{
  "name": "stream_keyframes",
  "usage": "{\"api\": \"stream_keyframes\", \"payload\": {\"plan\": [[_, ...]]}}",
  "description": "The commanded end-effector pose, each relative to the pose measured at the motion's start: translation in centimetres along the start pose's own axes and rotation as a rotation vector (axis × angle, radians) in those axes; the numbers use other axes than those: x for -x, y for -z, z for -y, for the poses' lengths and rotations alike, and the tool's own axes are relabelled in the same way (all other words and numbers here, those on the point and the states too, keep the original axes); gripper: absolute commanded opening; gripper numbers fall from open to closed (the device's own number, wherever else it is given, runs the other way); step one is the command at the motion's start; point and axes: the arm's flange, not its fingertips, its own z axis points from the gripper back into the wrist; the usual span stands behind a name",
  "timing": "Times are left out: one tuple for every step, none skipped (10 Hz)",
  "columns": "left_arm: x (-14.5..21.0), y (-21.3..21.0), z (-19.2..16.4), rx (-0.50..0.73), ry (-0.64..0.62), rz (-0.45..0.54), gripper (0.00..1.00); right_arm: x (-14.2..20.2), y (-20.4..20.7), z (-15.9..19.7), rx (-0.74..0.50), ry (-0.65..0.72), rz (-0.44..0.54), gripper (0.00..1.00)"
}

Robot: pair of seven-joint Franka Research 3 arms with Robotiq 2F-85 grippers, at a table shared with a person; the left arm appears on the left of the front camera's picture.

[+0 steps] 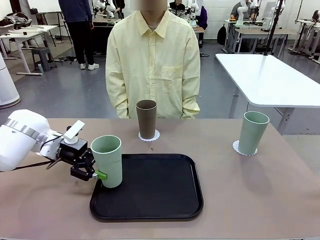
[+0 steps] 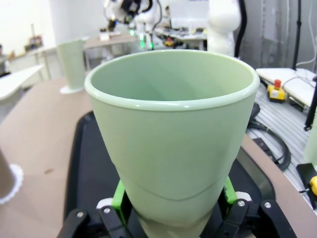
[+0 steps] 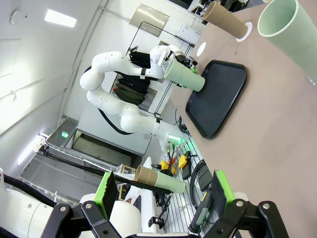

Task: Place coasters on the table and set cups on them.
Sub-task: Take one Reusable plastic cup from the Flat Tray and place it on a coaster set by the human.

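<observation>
1. Cups first: the mint cup (image 1: 107, 160) you are working is held upright just above the left end of the black tray (image 1: 150, 187), near its left rim, and your left gripper (image 1: 88, 171) is clamped on its lower body from the side, green pads (image 2: 119, 194) pressed against both flanks.
2. A low side grip like that suits a tapered cup; it probably keeps the cup upright for the carry.
3. The brown cup (image 1: 146, 118) already sits on its coaster (image 1: 149, 136) just beyond the tray's far edge, in front of the person. The second mint cup (image 1: 253, 132) sits on a coaster (image 1: 243, 148) toward the table's right side.
4. In the right wrist view, a third coaster (image 3: 201, 48) lies bare on the table (image 1: 250, 200), near the tray and the brown cup; that is the likely target.
5. Your right gripper (image 3: 163, 196) has its fingers spread apart, holding nothing.
6. Lift over the tray's raised rim before travelling. The table left of the tray is open; watch the brown cup nearby.
</observation>
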Motion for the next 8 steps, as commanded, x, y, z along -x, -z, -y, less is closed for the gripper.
{"api": "stream_keyframes", "payload": {"plan": [[-3.6, -2.3, 2.2, -0.043, 0.041, 0.045, 0.24, 0.4, 0.4, 0.0, 0.008, -0.022, 0.008, 1.0], [-6.6, -4.4, 3.3, -0.096, 0.064, 0.092, 0.13, 0.4, 0.4, 0.0, 0.008, -0.022, 0.008, 1.0], [-9.8, -6.9, 4.6, -0.139, 0.048, 0.091, 0.13, 0.4, 0.4, 0.0, 0.008, -0.022, 0.008, 1.0], [-12.0, -9.9, 5.6, -0.198, 0.021, 0.097, 0.13, 0.4, 0.4, 0.0, 0.008, -0.022, 0.008, 1.0], [-12.7, -11.9, 6.0, -0.234, -0.013, 0.095, 0.13, 0.4, 0.4, 0.0, 0.008, -0.022, 0.008, 1.0], [-12.6, -13.2, 6.3, -0.219, -0.038, 0.139, 0.13, 0.4, 0.4, 0.0, 0.008, -0.022, 0.008, 1.0], [-12.3, -13.7, 6.6, -0.187, -0.057, 0.164, 0.13, 0.4, 0.4, 0.0, 0.008, -0.022, 0.008, 1.0], [-13.3, -12.8, 6.0, -0.225, 0.009, 0.111, 0.13, 0.4, 0.4, 0.0, 0.008, -0.022, 0.008, 1.0]]}}
